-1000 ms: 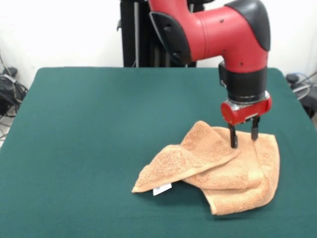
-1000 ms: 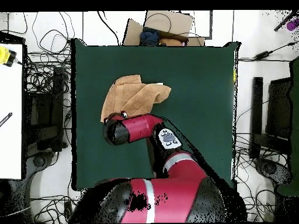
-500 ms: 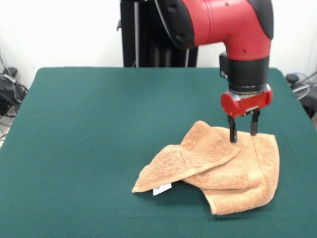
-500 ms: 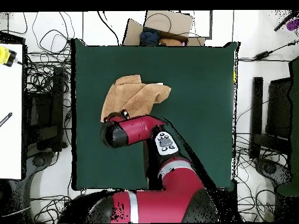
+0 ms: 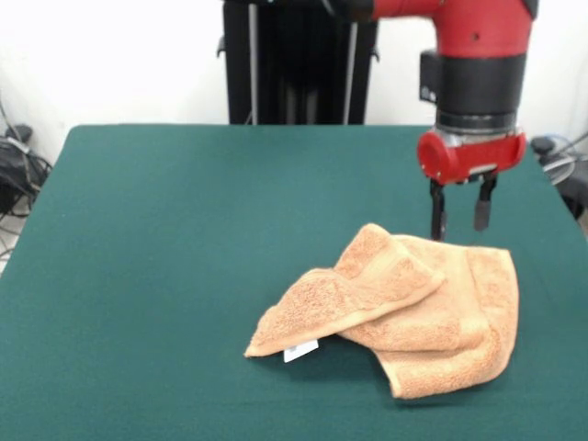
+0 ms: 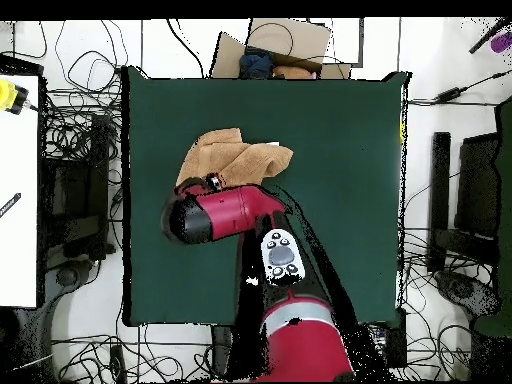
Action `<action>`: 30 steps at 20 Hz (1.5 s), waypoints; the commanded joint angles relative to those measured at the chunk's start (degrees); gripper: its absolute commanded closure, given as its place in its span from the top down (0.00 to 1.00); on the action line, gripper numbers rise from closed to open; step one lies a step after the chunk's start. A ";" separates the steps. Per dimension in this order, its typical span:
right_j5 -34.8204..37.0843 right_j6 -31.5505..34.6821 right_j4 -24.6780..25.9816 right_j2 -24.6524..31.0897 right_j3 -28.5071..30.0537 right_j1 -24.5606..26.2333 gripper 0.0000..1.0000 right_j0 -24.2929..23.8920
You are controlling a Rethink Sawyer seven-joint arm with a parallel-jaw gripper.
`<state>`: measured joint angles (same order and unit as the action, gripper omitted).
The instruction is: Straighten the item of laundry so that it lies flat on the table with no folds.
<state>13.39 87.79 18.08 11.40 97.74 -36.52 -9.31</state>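
towel [image 5: 413, 308]: orange-tan terry, crumpled, right half of the surface toward near edge in front view; not flat
folds: upper flap doubled over to the left, ending in a point at near-left; second layer bunched beneath on the right, thick rolled near edge
tag [image 5: 300, 351]: small, white, sticks out under the near-left tip of the flap
surface [image 5: 165, 239]: dark green, much bigger than towel; left side bare
claw [image 5: 459, 213]: hangs just above towel's far edge, clear of the cloth; two dark fingers [image 5: 437, 209] pointing down, spread with a clear gap, gripping nothing
arm [image 5: 478, 83]: red and black, comes down vertically from top right, red wrist ring above the claw
overhead view: towel [image 6: 240, 160] left of centre on surface [image 6: 340, 140]; arm [image 6: 225, 212] covers its robot-side edge, claw mostly hidden under wrist
off surface: cables around, cardboard box [image 6: 285, 45] past the far edge in overhead view
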 commanded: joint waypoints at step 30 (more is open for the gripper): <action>-14.21 4.40 6.24 3.39 -3.90 15.57 1.00 -10.18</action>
<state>-1.42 87.79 20.89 10.22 94.09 -23.66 -19.13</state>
